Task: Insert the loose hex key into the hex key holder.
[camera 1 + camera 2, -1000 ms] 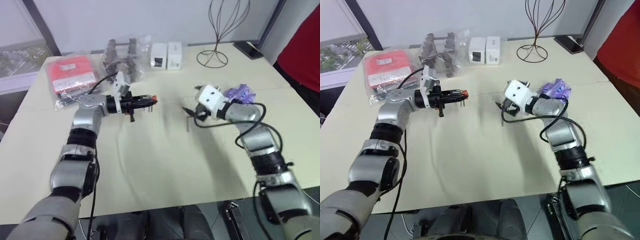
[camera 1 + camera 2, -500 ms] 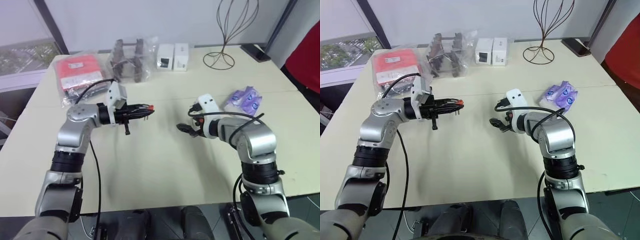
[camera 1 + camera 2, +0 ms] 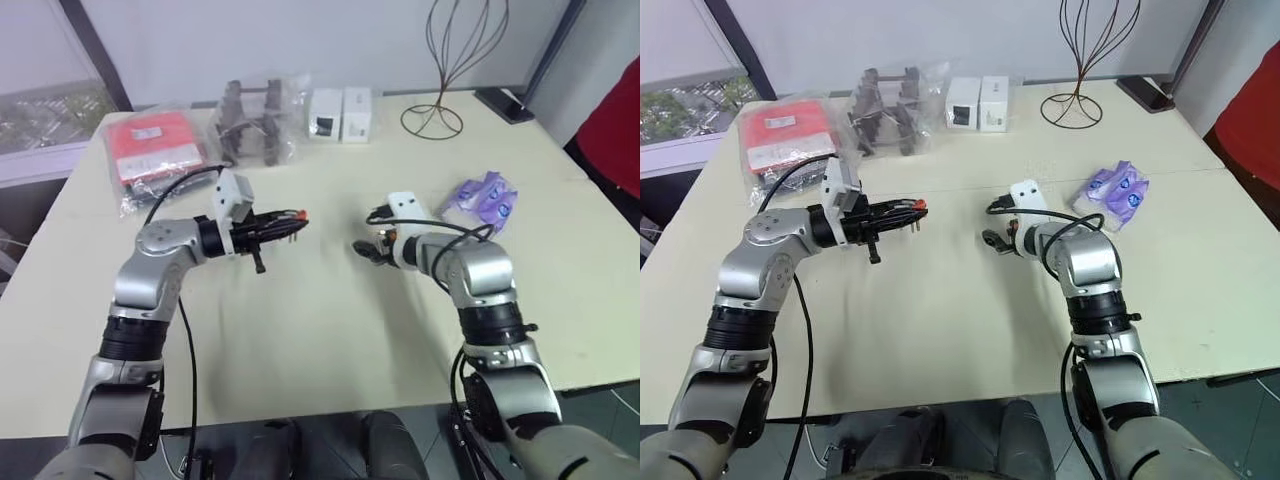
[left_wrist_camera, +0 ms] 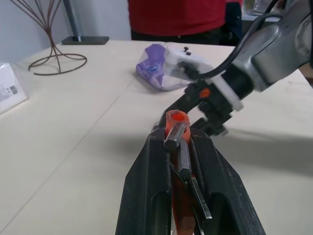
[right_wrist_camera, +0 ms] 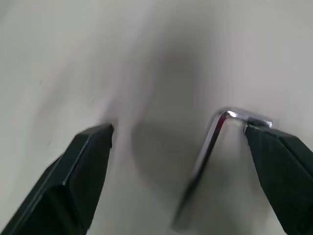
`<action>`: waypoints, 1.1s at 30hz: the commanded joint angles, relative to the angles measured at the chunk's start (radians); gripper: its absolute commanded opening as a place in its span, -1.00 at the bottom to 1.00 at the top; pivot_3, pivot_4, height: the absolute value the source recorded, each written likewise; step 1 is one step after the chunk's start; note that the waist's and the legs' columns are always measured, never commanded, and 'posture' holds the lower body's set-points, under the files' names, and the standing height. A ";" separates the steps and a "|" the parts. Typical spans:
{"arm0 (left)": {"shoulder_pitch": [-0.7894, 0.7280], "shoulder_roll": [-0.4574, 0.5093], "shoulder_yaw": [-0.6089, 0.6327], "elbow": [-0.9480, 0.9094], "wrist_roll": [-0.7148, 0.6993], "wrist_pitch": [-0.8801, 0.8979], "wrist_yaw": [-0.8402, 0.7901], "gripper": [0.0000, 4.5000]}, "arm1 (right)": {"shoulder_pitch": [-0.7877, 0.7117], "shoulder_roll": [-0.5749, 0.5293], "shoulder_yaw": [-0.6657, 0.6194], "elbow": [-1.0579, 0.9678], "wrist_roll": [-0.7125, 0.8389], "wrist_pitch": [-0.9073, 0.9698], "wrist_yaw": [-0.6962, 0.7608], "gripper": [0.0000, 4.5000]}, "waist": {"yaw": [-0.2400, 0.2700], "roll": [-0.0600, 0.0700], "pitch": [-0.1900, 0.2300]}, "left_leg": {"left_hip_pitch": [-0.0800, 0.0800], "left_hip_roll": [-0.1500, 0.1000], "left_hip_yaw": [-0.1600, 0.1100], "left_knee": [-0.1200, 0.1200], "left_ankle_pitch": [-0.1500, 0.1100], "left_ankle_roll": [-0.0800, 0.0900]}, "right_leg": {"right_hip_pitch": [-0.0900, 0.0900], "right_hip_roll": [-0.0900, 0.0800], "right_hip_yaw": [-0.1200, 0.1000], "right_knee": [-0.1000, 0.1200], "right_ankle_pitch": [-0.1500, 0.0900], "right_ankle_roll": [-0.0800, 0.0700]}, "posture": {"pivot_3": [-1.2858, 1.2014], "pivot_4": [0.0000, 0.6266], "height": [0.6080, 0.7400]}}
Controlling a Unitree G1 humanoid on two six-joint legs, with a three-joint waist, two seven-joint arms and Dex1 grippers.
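While a red packet in clear plastic lies at the counter's far left, the left end effector hangs above the surface left of centre, pointing rightward and clenched on the hex key holder, whose orange-red end pokes out between the black fingers with grey keys along it. Right of centre, the right end effector sits low over the counter with its fingers spread wide. The loose hex key is between them, its bent corner touching one fingertip and apart from the other; whether it rests on the counter cannot be told. Farther right lies a purple tissue pack, and a wire stand rises at the far edge.
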 commanded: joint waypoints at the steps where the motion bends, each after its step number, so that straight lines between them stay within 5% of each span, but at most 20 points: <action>1: -0.013 -0.007 -0.002 -0.015 -0.013 -0.021 0.011 -1.00 | -0.011 0.022 0.054 0.103 -0.022 -0.031 -0.005 0.36 | 0.000 -0.001 -0.001 | 0.000 0.000 0.000 0.000 0.000 0.000 | 0.000 0.000 0.000 0.000 0.000 0.000 | 0.03 -0.52 1.00; 7: -0.001 -0.019 0.007 -0.007 -0.012 -0.041 0.034 -1.00 | 0.044 0.014 0.113 0.093 -0.040 -0.008 0.015 -0.98 | -0.005 -0.002 -0.007 | 0.000 0.000 0.000 -0.001 0.000 0.000 | 0.000 0.000 0.000 0.000 0.000 0.000 | 0.03 -0.52 1.00; 14: -0.017 -0.014 0.001 0.035 -0.012 -0.053 0.026 -1.00 | 0.014 0.027 0.084 0.124 -0.044 -0.112 0.016 -0.98 | -0.010 -0.007 -0.015 | 0.001 0.000 0.000 -0.002 0.000 0.000 | 0.001 0.000 0.000 -0.001 0.000 0.000 | 0.03 -0.52 1.00; 24: -0.173 0.005 0.012 0.228 -0.083 0.029 -0.111 -1.00 | -0.120 -0.026 -0.073 0.127 0.048 -0.717 0.180 -0.98 | -0.019 -0.005 -0.013 | -0.001 0.000 -0.001 -0.002 0.000 0.000 | -0.001 0.000 -0.001 -0.003 0.000 0.000 | 0.03 -0.52 1.00; 33: -0.344 -0.036 -0.032 0.452 -0.040 -0.034 -0.223 -1.00 | -0.137 0.045 -0.191 -0.067 0.339 -0.683 0.270 -0.98 | -0.023 -0.005 -0.013 | -0.001 0.000 -0.002 -0.002 0.000 0.000 | 0.000 0.000 -0.002 -0.004 0.000 0.000 | 0.03 -0.52 1.00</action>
